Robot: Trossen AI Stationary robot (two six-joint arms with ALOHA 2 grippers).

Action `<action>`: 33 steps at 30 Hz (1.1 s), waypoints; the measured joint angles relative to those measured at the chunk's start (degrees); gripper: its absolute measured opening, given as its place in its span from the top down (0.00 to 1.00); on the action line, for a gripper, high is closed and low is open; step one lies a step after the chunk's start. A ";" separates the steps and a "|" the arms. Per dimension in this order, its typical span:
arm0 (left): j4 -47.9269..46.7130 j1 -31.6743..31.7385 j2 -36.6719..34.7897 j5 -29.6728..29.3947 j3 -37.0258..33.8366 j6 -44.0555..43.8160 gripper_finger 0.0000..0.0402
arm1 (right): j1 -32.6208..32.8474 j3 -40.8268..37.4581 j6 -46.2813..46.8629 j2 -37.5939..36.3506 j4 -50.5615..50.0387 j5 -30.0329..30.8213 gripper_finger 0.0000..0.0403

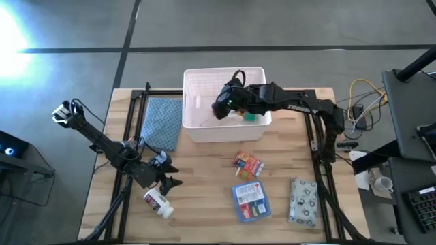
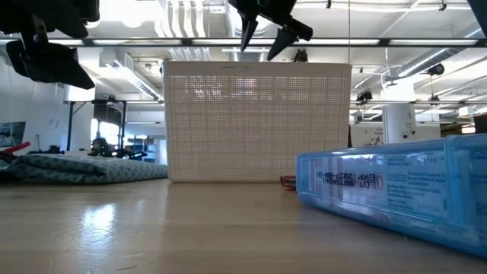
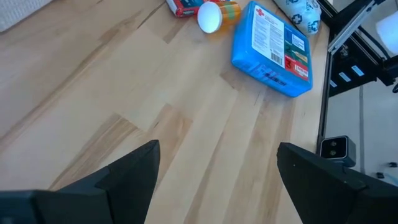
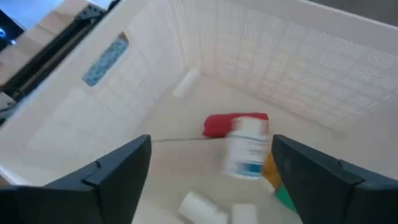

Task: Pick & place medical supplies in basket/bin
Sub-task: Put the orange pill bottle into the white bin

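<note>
My right gripper (image 1: pixel 223 109), jaws apart and empty, hangs over the basket (image 1: pixel 197 133), a white bottle (image 4: pixel 247 149) beneath it beside the red tube (image 4: pixel 219 124); best lifted straight up, clearing the rim, before turning to the flat blue pack (image 1: pixel 250 201) in front of it on the worktop

Grey concrete floor (image 1: pixel 204 27) around the wooden table (image 1: pixel 204 177) — ceiling strip lights (image 2: pixel 137 76), white pillars beyond.
</note>
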 joint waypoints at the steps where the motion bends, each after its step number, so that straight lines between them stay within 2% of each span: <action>1: -0.04 0.00 0.00 0.00 -0.03 0.00 0.25 | 0.00 -0.11 -0.36 0.02 -0.24 -0.02 0.17; 6: -0.50 0.00 -0.02 -0.02 -0.06 0.00 0.25 | 3.44 -0.11 -6.71 -0.40 -3.11 0.23 0.11; 12: -1.50 0.02 -0.42 -0.25 -0.32 -0.63 0.25 | 12.88 0.09 -9.81 -2.19 -10.16 -0.43 0.12; 15: -1.71 0.02 -0.73 -1.45 -0.32 -0.64 0.25 | 18.28 0.13 -8.11 -3.55 -12.40 -2.12 0.14; 21: -2.25 0.79 -1.71 -2.58 -0.32 -0.63 0.25 | 26.97 -2.66 0.89 -3.69 -20.36 -10.49 0.16; 25: -2.43 1.20 -1.99 -2.76 -0.32 -0.62 0.25 | 31.04 -9.74 5.90 -3.40 -18.84 -12.10 0.18; 33: -2.40 1.20 -2.03 -2.73 -0.32 -0.61 0.25 | 32.31 -27.01 11.39 -3.38 2.42 -16.32 0.19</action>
